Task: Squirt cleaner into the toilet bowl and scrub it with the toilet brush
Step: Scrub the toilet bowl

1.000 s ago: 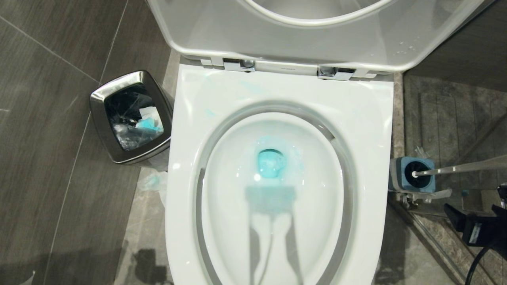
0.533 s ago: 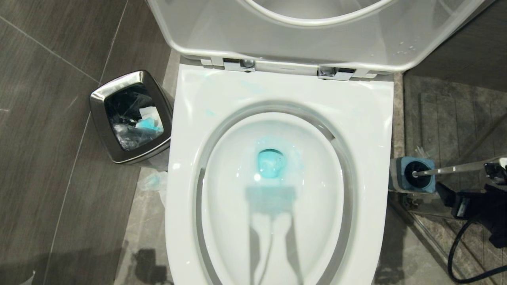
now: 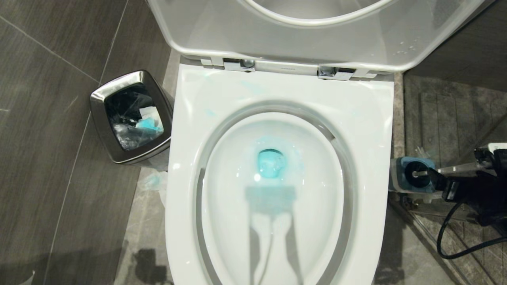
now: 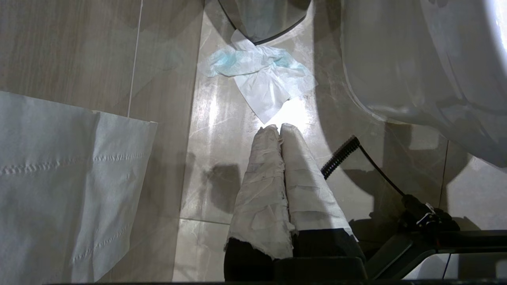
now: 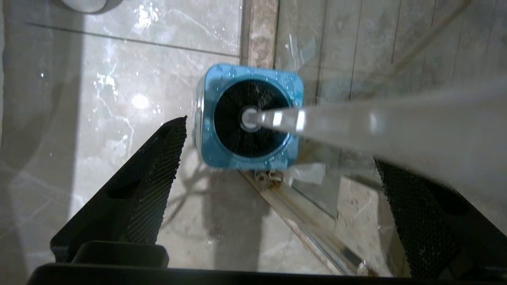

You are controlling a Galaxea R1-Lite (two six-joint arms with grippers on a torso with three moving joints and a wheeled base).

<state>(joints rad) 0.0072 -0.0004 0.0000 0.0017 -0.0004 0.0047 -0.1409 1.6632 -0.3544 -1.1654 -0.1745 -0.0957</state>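
A: Item one, the toilet bowl (image 3: 277, 221): lid up; the cleaner (image 3: 271, 163) already in, turquoise water pooled at the drain, pale blue smears on the rim behind it; squirting step judged done.

B: Item two, the toilet brush (image 5: 356, 126)?

A: In its blue-topped holder (image 3: 412, 174) on the floor just right of the bowl, handle slanting up and to the right; scrubbing judged not yet begun (no bristle has left the holder).

B: Item three, the claws?

A: Right claw (image 5: 277, 198): jaws spread wide, gripping nothing; the handle runs close above one finger, the other finger (image 5: 154, 174) stands apart on the holder's far side; whether any pad touches the handle, cannot tell. Left claw (image 4: 279, 132): pressed shut, wrapped in white tissue, empty, held well above the floor beside the bowl's outer wall.

B: Left to do?

A: Close on the handle, lift the brush, scrub the bowl.

B: Hidden or unclear?

A: Brush head sunk in the holder's dark well; handle tip cut off at the head view's edge; cleaner bottle in no view; steel bin (image 3: 130, 116) holds crumpled blue-stained waste, contents indistinct; a blue-stained tissue (image 4: 261, 75) lies on the floor beneath it.
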